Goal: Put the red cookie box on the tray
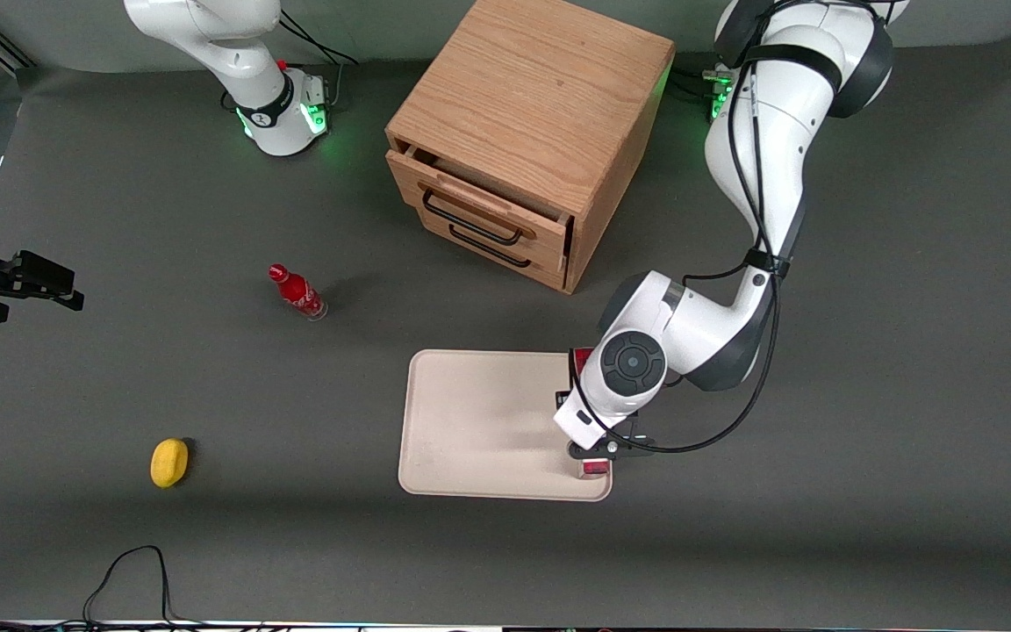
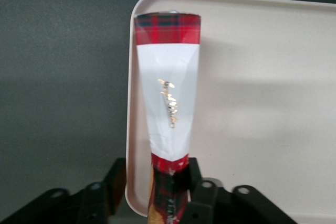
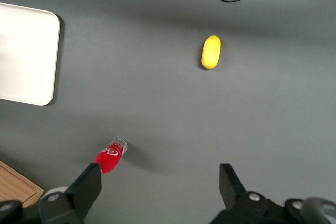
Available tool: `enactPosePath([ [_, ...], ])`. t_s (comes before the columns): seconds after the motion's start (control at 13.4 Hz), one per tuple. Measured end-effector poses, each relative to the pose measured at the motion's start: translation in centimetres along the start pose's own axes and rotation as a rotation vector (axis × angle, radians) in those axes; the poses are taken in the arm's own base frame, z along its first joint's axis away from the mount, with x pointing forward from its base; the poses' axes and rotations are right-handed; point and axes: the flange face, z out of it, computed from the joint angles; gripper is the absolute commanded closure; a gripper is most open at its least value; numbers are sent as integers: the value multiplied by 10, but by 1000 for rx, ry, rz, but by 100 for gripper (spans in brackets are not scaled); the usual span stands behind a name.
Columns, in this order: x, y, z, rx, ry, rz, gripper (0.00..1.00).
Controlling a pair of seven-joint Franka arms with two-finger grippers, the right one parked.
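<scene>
1. The tool (image 1: 598, 452) hangs over the tray's (image 1: 470, 421) edge at the working arm's end, opening to let go of the red cookie box (image 2: 168, 98), its fingers (image 2: 202, 203) beside the carton's two broad faces near one end.
2. The box is edge-on: in the wrist view a narrow red tartan side with a white patch faces the camera, and the carton reaches out over the cream tray, close to a rounded corner.
3. In the front view only small red parts of the box show past the wrist; whether the box already touches the tray I cannot tell.
4. Gripping by the thin dimension suits the tool's span, and probably explains the edgewise carry.
5. Judging by this, the transport looks nearly done; release seems to be under way.
6. Elsewhere on the surface: a small red bottle (image 1: 297, 292), a yellow lemon-like object (image 1: 169, 462), and a wooden drawer cabinet (image 1: 527, 132).
</scene>
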Motion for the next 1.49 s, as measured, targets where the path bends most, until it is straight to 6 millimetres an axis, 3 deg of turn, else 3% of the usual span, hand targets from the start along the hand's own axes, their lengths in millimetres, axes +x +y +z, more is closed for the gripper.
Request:
enactPosePath([
  [0.3, 8, -14, -25, 13, 21, 1, 0],
  [0.45, 13, -42, -63, 34, 3, -2, 0],
  [0.6, 14, -77, -115, 40, 5, -26, 0],
  [0.82, 4, -144, -177, 49, 14, -27, 0],
  [1.05, -5, -231, -219, 65, -12, -9, 0],
  [1.27, -20, -320, -250, 68, -7, -3, 0],
  [1.49, -47, -392, -274, 74, -21, -5, 0],
])
